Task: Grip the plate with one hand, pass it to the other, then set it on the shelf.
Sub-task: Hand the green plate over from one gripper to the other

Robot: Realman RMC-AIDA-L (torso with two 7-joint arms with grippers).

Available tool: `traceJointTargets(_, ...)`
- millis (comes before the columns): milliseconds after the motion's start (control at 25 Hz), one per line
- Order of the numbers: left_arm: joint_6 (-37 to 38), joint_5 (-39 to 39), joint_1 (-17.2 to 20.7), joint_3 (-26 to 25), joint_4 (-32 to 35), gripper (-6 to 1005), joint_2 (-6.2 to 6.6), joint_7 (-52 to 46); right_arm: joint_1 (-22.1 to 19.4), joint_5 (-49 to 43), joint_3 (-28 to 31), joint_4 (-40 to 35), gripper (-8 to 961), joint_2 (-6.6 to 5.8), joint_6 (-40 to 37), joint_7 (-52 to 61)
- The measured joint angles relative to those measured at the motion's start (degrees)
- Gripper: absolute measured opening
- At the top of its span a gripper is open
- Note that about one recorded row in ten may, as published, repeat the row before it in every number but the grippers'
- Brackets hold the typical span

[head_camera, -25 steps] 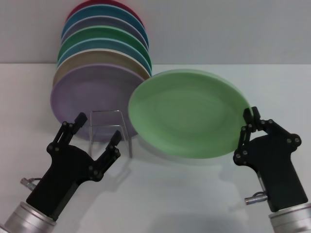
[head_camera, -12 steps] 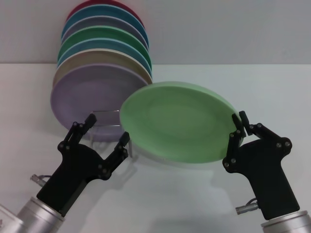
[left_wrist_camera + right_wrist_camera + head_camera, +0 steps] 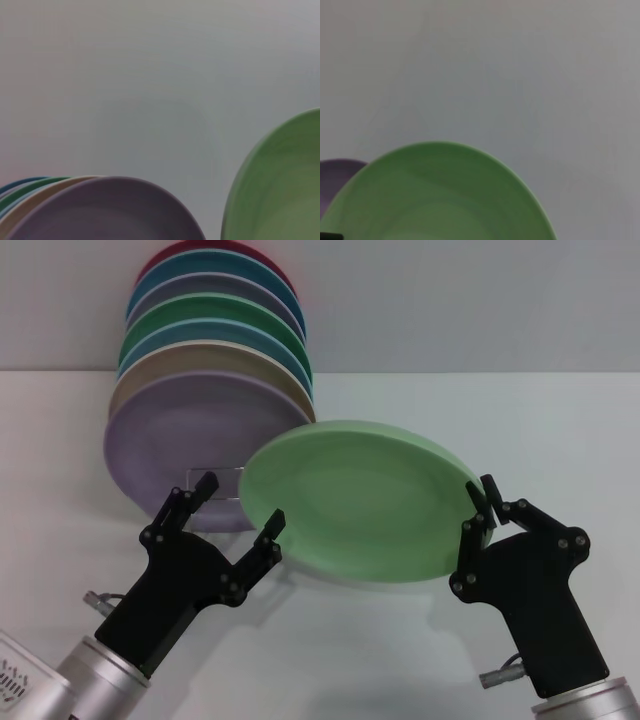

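Mint-green plate (image 3: 355, 500) hangs tilted in the middle of the head frame, its face turned up and toward us, lifted clear of the white table (image 3: 560, 440). The right gripper (image 3: 482, 515), lower right, pinches the plate's right rim between its black fingers. The left gripper (image 3: 240, 508), lower left, has its jaws spread wide, one fingertip just beside the plate's left edge, the other nearer the lavender plate (image 3: 175, 440). That lavender plate fronts a leaning row of coloured plates (image 3: 215, 315) at upper left. Behind the left gripper's fingers a bit of the thin metal wire rack (image 3: 222, 475) shows. In the left wrist view the plate (image 3: 280, 185) sits at the lower right edge; in the right wrist view it (image 3: 435, 195) fills the bottom.
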Motion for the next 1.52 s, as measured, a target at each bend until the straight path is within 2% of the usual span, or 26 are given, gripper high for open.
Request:
traceJointTargets(400,-0.50,-0.09,-0.30,-0.72,0.03,829,-0.02,-0.39,0.56,-0.08,-0.79,-0.11,79,-0.01,0.27,0.00)
traceJointTargets(520,-0.74,-0.13,-0.40,-0.75,0.06,709,-0.02,-0.37,0.57,-0.06,-0.83,-0.12,83,-0.01,0.27,0.00)
traceJointTargets(960,-0.84,-0.19,-0.52,-0.79,0.24,481,-0.02,-0.21,0.65,0.00,-0.89,-0.12,97,-0.01,0.27,0.02)
traceJointTargets(1400,-1.00,-0.22,-0.82,-0.79,0.54,208,0.07,-0.45,0.74,0.00,-0.89,-0.12,110,-0.01,0.41,0.01)
traceJointTargets(1520,-1.01,-0.20,-0.82,-0.79,0.56,191,0.07,-0.40,0.73,0.00,-0.85,-0.12,114,-0.01,0.43,0.01)
